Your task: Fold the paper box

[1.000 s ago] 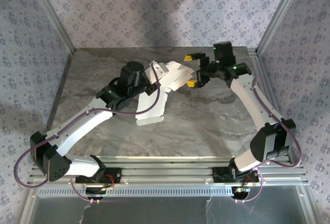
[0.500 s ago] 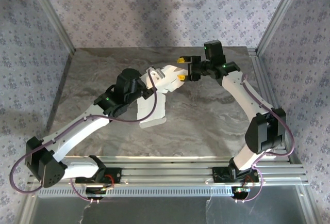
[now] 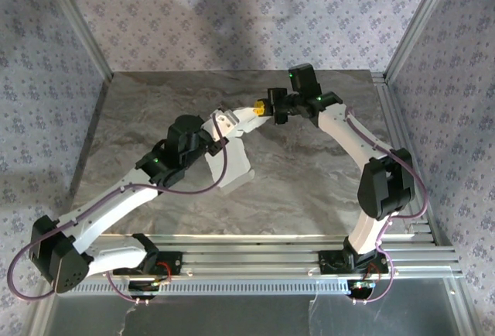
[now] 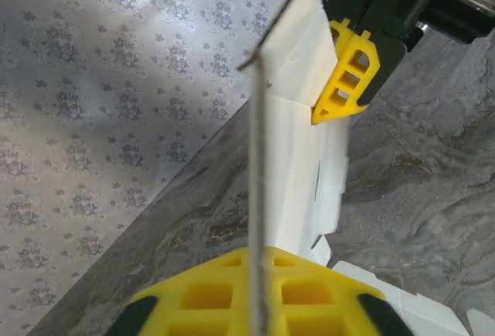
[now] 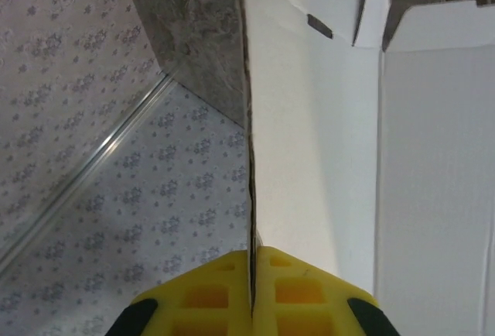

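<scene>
The paper box (image 3: pixel 234 158) sits a little left of the middle of the bench (image 3: pixel 309 189), toward the far side. It is not a box so much as a white die-cut sheet, part-folded, with flaps and creases showing. Both arms meet over it. The left arm (image 3: pixel 116 197) reaches in from the near-left corner and the right arm (image 3: pixel 348 138) curls in from the right.

The left fingers (image 4: pixel 201 299) stand narrow, with an edge of the sheet (image 4: pixel 298 135) running straight up between the yellow pads and no gap showing on either side. They look pinched on the cardboard. Just past that edge, the right fingers (image 4: pixel 348 80) are on the far end of the same panel.

From the right wrist, the right fingers (image 5: pixel 298 289) are closed tight on a thin edge of the sheet (image 5: pixel 325 158). The white panel runs up from between them and turns at a crease into a wider panel on the right. A small tab and a dark slot sit near the top.

From above, the yellow tips of the right fingers (image 3: pixel 261 108) hold the upper flap. The long lower panel trails toward the near side — whether its end touches the bench I cannot tell.
</scene>
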Controlling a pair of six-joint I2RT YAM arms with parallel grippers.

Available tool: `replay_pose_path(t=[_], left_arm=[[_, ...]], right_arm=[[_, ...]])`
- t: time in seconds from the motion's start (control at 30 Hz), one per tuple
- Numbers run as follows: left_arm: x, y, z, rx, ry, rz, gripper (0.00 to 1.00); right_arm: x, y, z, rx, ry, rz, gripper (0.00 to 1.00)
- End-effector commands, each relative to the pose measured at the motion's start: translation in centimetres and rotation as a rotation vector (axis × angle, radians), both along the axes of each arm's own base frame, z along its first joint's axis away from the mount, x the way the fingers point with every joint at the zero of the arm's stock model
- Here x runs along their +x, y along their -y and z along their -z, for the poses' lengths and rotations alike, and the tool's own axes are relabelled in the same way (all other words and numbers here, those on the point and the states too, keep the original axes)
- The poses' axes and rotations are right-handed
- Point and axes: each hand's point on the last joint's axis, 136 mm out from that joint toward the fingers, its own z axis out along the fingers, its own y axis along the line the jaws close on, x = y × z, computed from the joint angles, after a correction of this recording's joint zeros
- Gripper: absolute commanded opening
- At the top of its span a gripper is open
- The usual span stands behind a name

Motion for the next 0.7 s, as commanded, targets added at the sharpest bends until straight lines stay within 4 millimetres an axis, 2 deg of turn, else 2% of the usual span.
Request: replay_pose_path(t=[0.0, 0.03, 0.07, 0.13, 0.2, 0.27, 0.37, 0.47, 0.57, 0.67], left_arm=[[0.8, -2.4, -2.4, -0.116, 0.032, -0.123, 0.52], [0.9, -3.2, -3.1, -0.165, 0.031, -0.165, 0.62], [1.0, -4.3, -4.2, -0.241, 0.02, -0.222, 0.68], [1.1, -6.5, -6.5, -0.459, -0.07, -0.35, 0.7], [1.0, -8.4, -7.7, -0.686, -0.224, -0.481, 0.65], [0.5, -9.4, -6.7, -0.881, -0.447, -0.623, 0.59], [-0.5, -8.3, -4.0, -1.035, -0.73, -0.718, 0.57], [-1.1, -7.8, -1.9, -1.174, -0.891, -0.807, 0.58], [-0.9, -8.0, -2.2, -1.324, -0.953, -0.837, 0.58], [-0.4, -7.1, -2.9, -1.483, -1.053, -0.835, 0.57]], right_arm=[[-0.5, 1.8, -1.4, -0.074, 0.01, 0.06, 0.0], [-1.0, 2.4, -1.1, -0.107, -0.008, 0.071, 0.0], [-1.3, 2.9, -1.0, -0.131, -0.015, 0.088, 0.0], [-1.6, 3.4, -0.6, -0.155, -0.022, 0.123, 0.0], [-1.8, 3.9, -0.3, -0.179, -0.026, 0.166, 0.0], [-1.6, 4.1, -0.3, -0.195, -0.024, 0.199, 0.0], [-1.4, 4.3, -0.1, -0.237, -0.029, 0.232, 0.0], [-1.3, 3.8, 0.4, -0.286, -0.049, 0.233, 0.0], [-1.4, 3.8, 0.4, -0.379, -0.041, 0.256, 0.0], [-1.0, 3.6, -0.1, -0.45, 0.023, 0.296, 0.0]])
